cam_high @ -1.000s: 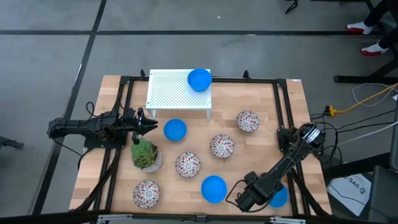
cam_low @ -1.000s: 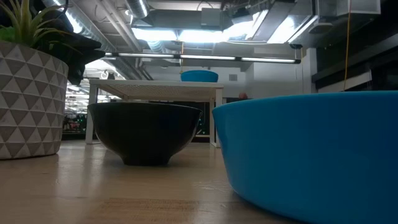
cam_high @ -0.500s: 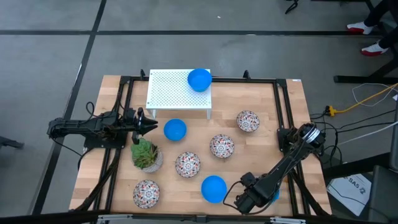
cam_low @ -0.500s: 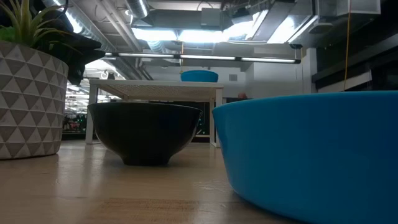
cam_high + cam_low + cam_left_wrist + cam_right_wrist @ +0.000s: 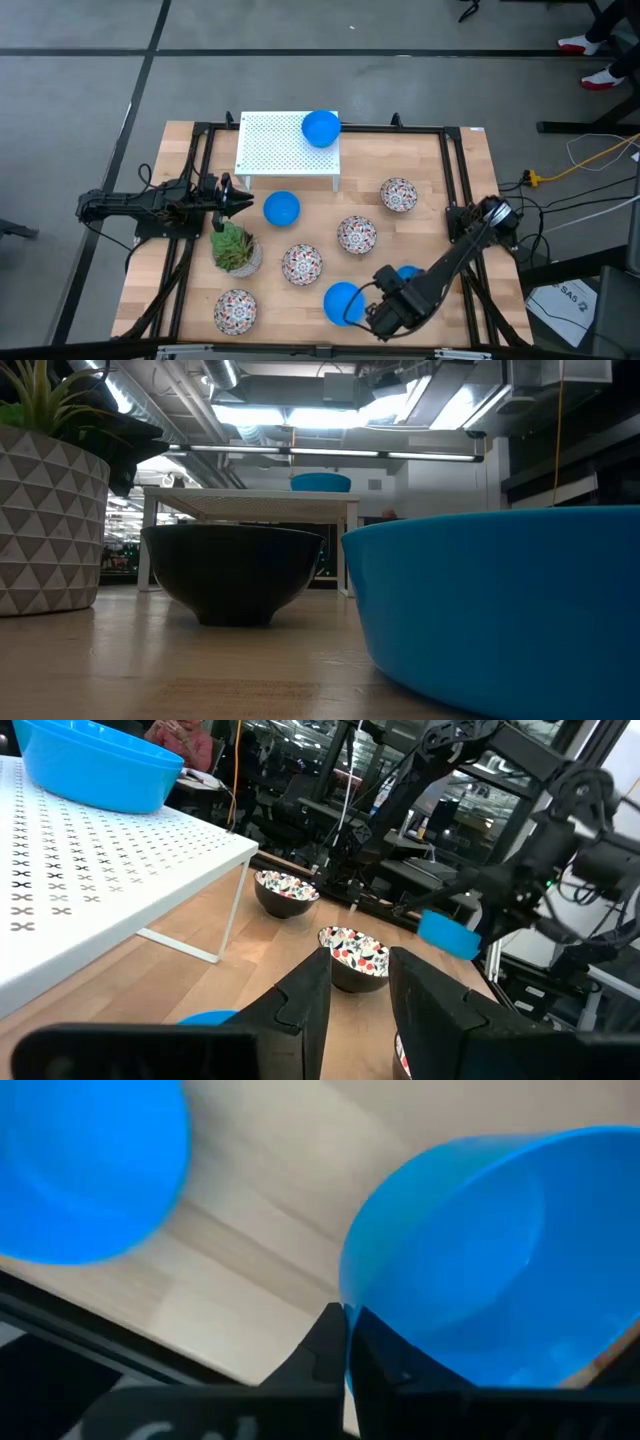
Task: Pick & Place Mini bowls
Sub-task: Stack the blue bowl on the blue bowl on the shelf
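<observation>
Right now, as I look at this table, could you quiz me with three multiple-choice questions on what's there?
1. What sits on the white perforated shelf?
A. a blue mini bowl
B. a patterned bowl
C. the potted plant

2. How many patterned mini bowls are on the table?
A. two
B. four
C. six

3. What is the right gripper doing?
A. hanging open over bare wood
B. gripping the plant pot
C. pinching a blue bowl's rim

Answers:
1 A: the shelf bowl is plain blue.
2 B: the patterned mini bowls lie at and.
3 C: the right gripper clamps the held blue bowl; the left gripper waits by the potted succulent.
</observation>
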`<state>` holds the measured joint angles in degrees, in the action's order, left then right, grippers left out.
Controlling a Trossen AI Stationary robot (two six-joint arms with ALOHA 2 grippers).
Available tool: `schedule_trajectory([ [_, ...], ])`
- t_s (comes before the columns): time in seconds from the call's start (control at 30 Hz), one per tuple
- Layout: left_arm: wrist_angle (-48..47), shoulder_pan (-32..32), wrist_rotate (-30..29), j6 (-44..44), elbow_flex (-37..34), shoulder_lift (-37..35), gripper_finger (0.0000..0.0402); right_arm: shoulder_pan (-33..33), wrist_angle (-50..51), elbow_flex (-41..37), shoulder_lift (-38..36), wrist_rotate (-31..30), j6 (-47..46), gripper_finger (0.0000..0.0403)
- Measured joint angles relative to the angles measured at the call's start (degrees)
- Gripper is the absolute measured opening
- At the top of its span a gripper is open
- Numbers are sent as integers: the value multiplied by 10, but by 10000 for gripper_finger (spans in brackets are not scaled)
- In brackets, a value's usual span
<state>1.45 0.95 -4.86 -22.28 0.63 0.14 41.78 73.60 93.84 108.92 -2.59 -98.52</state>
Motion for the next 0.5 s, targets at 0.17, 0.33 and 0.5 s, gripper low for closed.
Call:
schedule_trajectory([
  [0.17,0,0,0,0,0,0,100,-29,28,40,0,-40,39,2],
  [0.33,0,0,0,0,0,0,100,-63,32,67,0,-77,93,2],
  [0.5,0,0,0,0,0,0,100,-98,31,88,0,-99,152,2],
])
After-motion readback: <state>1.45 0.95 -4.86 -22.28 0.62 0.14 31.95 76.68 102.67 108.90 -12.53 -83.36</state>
